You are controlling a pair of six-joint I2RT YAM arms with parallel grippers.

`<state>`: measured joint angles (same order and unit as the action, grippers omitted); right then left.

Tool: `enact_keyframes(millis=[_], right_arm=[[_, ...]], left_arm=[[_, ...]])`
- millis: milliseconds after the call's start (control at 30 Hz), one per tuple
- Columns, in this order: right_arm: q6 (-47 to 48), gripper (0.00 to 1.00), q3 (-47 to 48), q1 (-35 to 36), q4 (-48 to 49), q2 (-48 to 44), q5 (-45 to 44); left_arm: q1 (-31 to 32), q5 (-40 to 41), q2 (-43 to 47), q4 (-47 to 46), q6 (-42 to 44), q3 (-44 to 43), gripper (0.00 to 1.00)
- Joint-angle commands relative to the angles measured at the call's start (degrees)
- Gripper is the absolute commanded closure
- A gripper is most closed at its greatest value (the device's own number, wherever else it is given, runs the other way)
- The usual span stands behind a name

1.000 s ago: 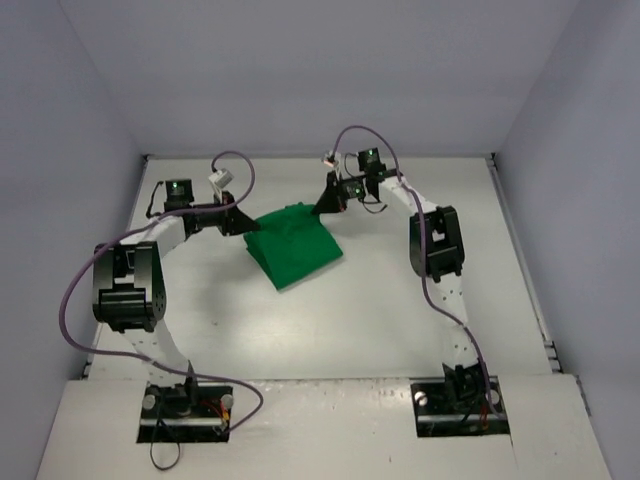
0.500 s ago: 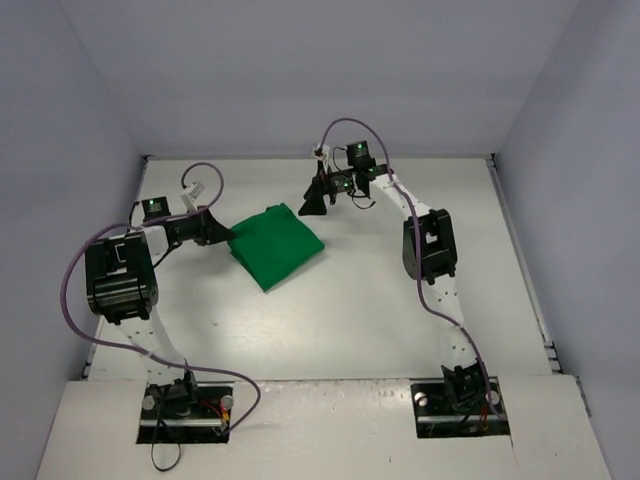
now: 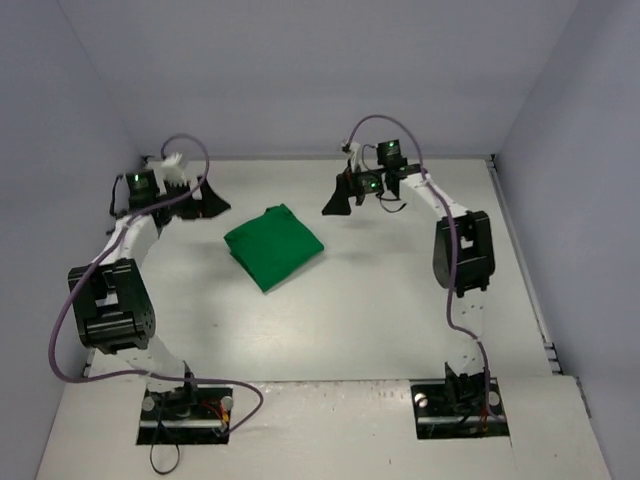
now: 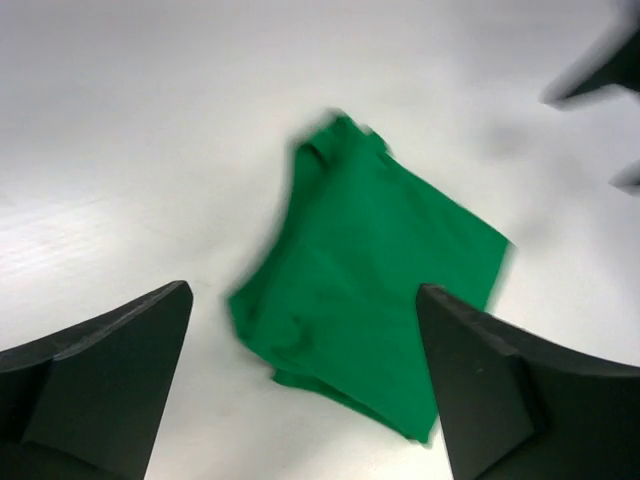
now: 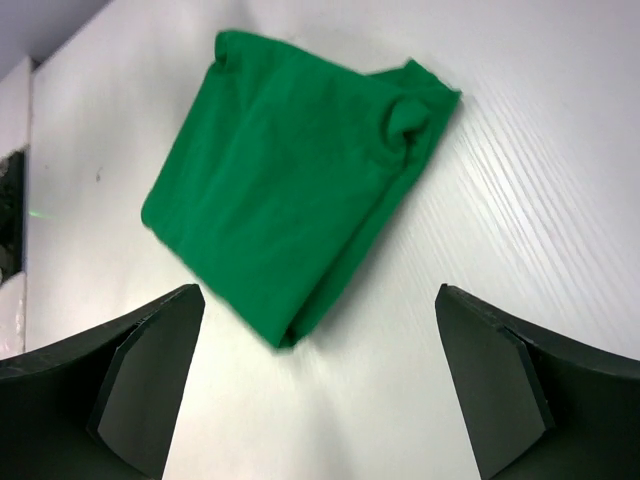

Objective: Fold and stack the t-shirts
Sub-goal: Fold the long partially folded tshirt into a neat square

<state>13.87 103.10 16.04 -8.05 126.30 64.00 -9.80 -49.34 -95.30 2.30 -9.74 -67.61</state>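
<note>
Pale lavender walls [image 3: 300,70] are being seen around the flat white table [image 3: 380,300]. On it the plain bright-green short-sleeved fabric t-shirt [image 3: 272,246] is lying as a compact folded packet, left of the middle and toward the far side.

A second ago both pincers were being pressed against the far corners of this packet. Now both are being drawn away from it. The black two-fingered left pincer [image 4: 302,295] is being carried to the far left, well apart from the cloth. The black two-fingered right pincer [image 5: 318,290] is being held to the right of the cloth, also apart from it. In each wrist view the fingers are being kept spread wide, with nothing pinched between them. The left wrist view is being smeared by motion.

Over that second the packet has been shifted a little to the left, and it is now being left alone on the table. Its layers are lying flat and are not springing open. A small bunched lump is showing at one far corner; whether it is collar or sleeve cannot be told.

The folding of this t-shirt is therefore being judged as finished and the packet as set down. No second cloth is being shown for stacking.
</note>
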Motion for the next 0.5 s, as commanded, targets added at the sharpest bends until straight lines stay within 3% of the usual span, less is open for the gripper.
enact_keyframes(millis=[0,167,267,467], right_arm=[[3.78,0.00,-10.26,-3.66,1.71,-16.61,-7.46],[1.73,0.00,-19.77,-4.84,1.82,-23.59,-23.05],[0.89,0.00,-24.45,-7.12,1.81,-26.55,-22.53],[1.29,0.00,-29.20,-9.55,1.77,-31.48,-21.43]], left_arm=[[15.44,31.58,8.18,18.92,4.00,-13.36,0.09],[26.25,50.23,3.17,32.39,-11.46,-18.35,0.09],[28.74,53.70,1.04,33.68,-25.05,-17.92,0.09],[31.24,57.53,-2.29,33.65,-41.33,-18.35,0.09]])
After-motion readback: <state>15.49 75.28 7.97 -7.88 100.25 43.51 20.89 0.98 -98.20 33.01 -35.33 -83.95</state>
